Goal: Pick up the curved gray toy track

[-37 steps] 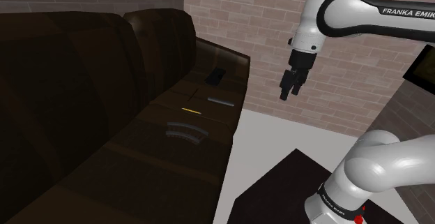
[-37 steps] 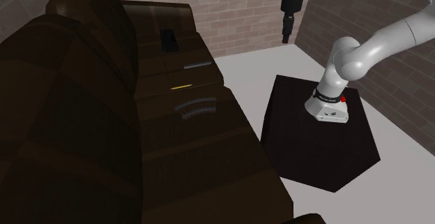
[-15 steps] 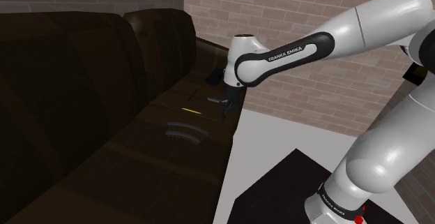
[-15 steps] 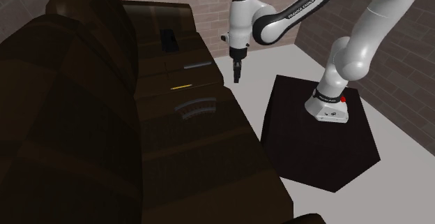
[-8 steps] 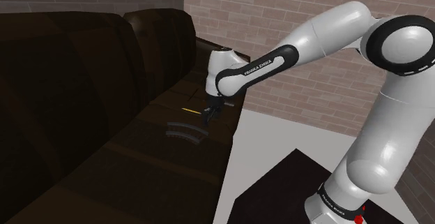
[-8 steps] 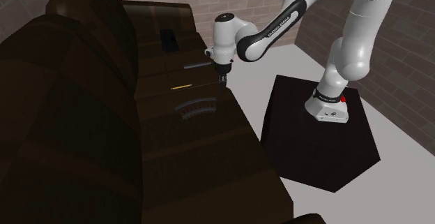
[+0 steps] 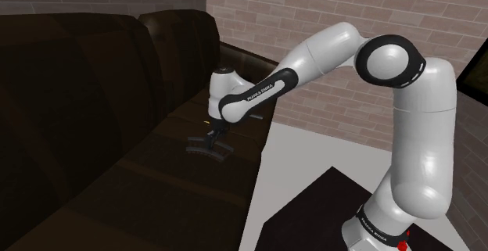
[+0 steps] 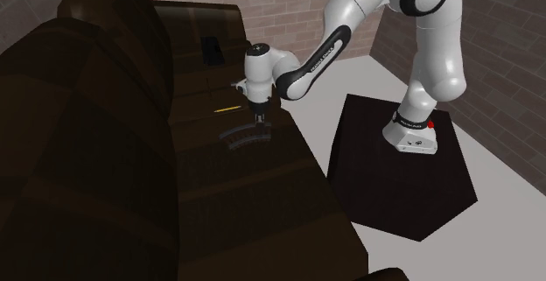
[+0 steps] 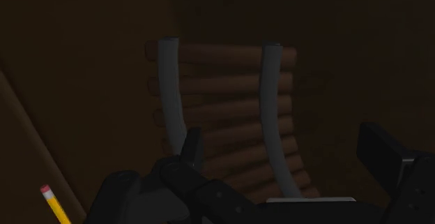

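Note:
The curved toy track (image 9: 223, 111) has two grey rails over brown ties and lies flat on the dark sofa seat (image 7: 180, 187). It is also on the seat near the front edge in the shoulder view (image 7: 195, 149) and in the second exterior view (image 8: 238, 139). My gripper (image 9: 286, 153) points down just above it, open. One finger (image 9: 192, 149) overlaps the rail nearest the pencil, and the other finger (image 9: 380, 153) stands outside the opposite rail. Neither clasps the track. My gripper (image 7: 211, 141) (image 8: 260, 125) sits over the track's end nearer the sofa's front edge.
A yellow pencil (image 8: 226, 109) (image 9: 52, 202) lies on the seat just behind the track. Further back are a thin grey bar (image 8: 236, 85) and a flat black object (image 8: 211, 50). The sofa back rises along the left. Pale floor and my dark stand (image 8: 411, 183) lie to the right.
The arm swung from high beside the brick wall down over the sofa. In the last half second the gripper moved from beside the pencil, on its sofa-front side, to just over the track.

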Available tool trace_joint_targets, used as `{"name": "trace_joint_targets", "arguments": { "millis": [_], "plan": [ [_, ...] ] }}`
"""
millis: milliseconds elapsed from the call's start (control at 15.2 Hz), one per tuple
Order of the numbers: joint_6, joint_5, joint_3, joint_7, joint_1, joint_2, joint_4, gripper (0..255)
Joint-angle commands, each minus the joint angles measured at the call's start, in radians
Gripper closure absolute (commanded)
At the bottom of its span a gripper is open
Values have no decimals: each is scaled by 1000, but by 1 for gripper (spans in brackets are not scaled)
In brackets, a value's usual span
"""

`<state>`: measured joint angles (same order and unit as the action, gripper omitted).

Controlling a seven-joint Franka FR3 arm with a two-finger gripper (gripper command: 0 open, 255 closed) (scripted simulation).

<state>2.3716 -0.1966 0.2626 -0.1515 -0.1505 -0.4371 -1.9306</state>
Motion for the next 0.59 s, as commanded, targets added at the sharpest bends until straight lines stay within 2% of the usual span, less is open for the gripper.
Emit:
{"name": "trace_joint_targets", "arguments": {
  "millis": [0,528],
  "plan": [
    [11,-12,-5,-3,-7,-29,19,0],
    [75,-37,-22,-20,-18,-91,16,0]
  ]
}}
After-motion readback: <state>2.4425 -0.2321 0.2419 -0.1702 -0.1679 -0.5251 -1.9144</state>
